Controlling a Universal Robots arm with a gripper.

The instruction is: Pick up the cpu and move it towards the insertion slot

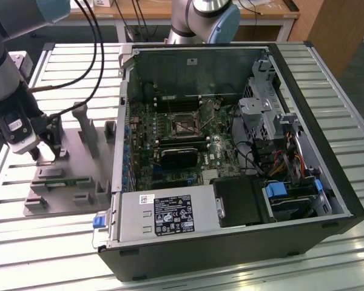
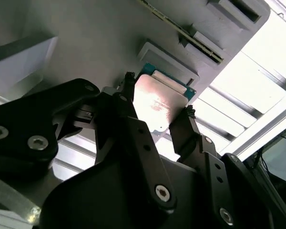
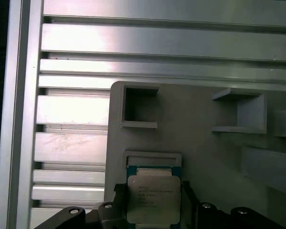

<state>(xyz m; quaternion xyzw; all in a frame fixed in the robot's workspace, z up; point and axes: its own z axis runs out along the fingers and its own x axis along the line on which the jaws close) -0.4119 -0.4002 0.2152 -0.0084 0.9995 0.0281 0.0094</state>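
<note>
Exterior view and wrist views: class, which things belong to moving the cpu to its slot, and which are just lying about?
Job in hand:
the cpu
the tool
the insertion slot

Lying about:
memory stick
power supply
coloured cables

The cpu (image 3: 153, 202), silver-topped with a green rim, sits against a low grey holder (image 3: 152, 159) on a grey fixture plate (image 3: 195, 138). The claw (image 3: 153, 204) has its black fingers (image 3: 119, 206) tight against two opposite edges of the chip. Two open-sided pockets (image 3: 139, 106) rise from the plate, which lies on a slatted metal tabletop (image 3: 71, 112).
</note>
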